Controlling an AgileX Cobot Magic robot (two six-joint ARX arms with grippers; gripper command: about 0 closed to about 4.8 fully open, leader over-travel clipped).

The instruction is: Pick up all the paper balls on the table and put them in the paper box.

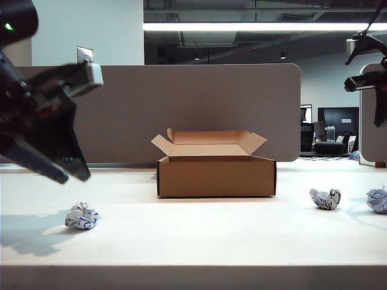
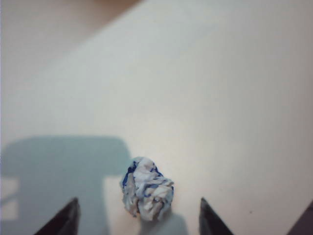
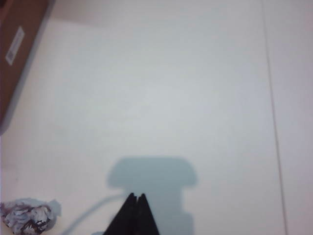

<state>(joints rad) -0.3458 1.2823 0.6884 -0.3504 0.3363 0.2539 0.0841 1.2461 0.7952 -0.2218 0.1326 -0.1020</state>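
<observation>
Paper balls are what I must gather, and all three lie on the bench (image 1: 199,241), none in the box yet.

Going from the left: one paper ball (image 1: 81,216) sits at about 8 o'clock from the paper box (image 1: 216,175), well apart from it. My left jaws (image 1: 57,172) hang in the air above it, a bit to its left, and point down at it. Through my left wrist camera I see that same ball (image 2: 146,194) lying between my two finger tips (image 2: 66,220), with bare bench on each side of it. My left jaws (image 2: 139,218) stand wide apart. I think that is so the ball can fit between them when I come down. They do not touch it yet.

In the middle stands the paper box, flaps open, so I can drop things in from above.

To the right, at about 4 o'clock from the box, lie the second ball (image 1: 325,199) and the third ball (image 1: 377,200), near each other. My right jaws (image 3: 136,208) are pressed tight together and hold nothing. One ball (image 3: 27,218) lies off to their side, not between them. In the outside view that right arm (image 1: 369,78) is up high, at about 2 o'clock from the box. I guess it waits there to stay clear.
</observation>
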